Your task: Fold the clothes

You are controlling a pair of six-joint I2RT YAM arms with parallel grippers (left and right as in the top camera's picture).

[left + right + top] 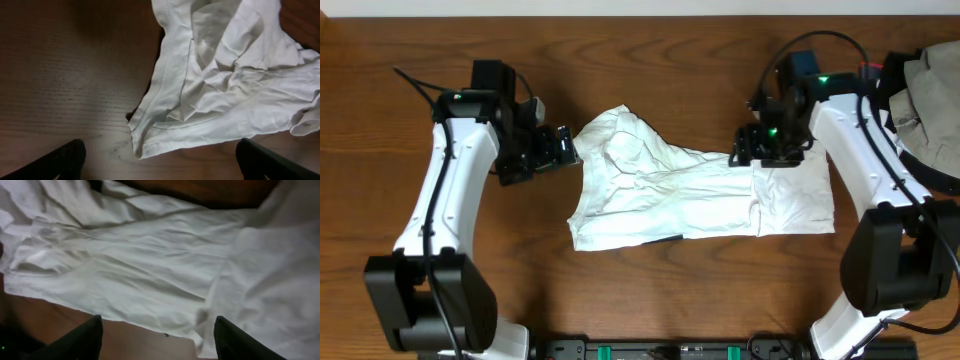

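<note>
Nearest edge of the wooden table (650,60) has a black rail (670,350) with green bits, and past it the clothes (690,195) lie mid-table, white and wrinkly. The left gripper (560,148) sits just beside the garment's left edge, jaws wide apart. The right gripper (748,150) is over its far right part, jaws apart on nothing, with a beige heap of cloth (932,85) in the far right corner.

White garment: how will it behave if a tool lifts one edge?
Likely floppy: the garment lies in soft wrinkles, so a lifted edge would probably drape and drag the rest. Probably light, since the cloth looks thin. Pushed, it would likely bunch on the wooden table rather than slide whole.
</note>
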